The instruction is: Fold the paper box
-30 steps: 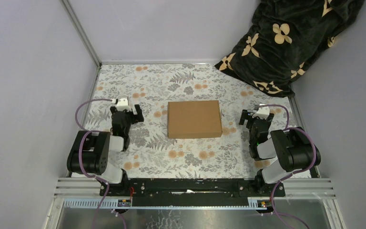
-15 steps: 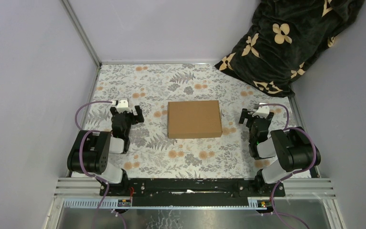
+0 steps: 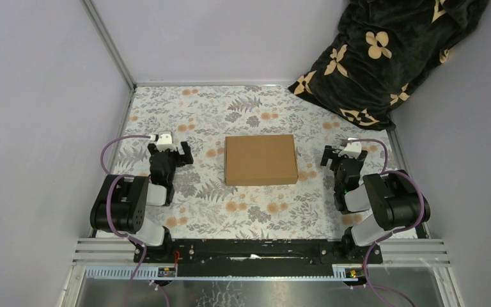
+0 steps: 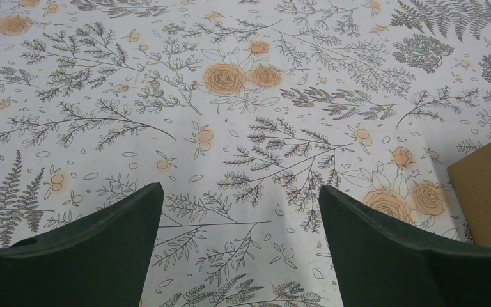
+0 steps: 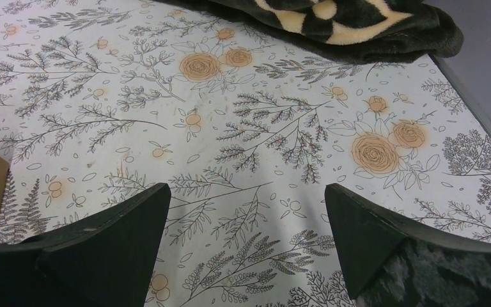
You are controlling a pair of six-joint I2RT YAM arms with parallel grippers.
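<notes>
One paper box (image 3: 261, 159), seemingly closed, long axis left-right, left pincer (image 4: 239, 190) and right pincer (image 5: 247, 188) spread.

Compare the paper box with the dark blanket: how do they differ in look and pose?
The paper box is plain brown; the blanket is dark with tan flower shapes. The paper box lies flat and rectangular in the middle of the table; the blanket is bunched at its far right corner. Shared: neither is touched; the left gripper and right gripper stand open, clear of both.
</notes>
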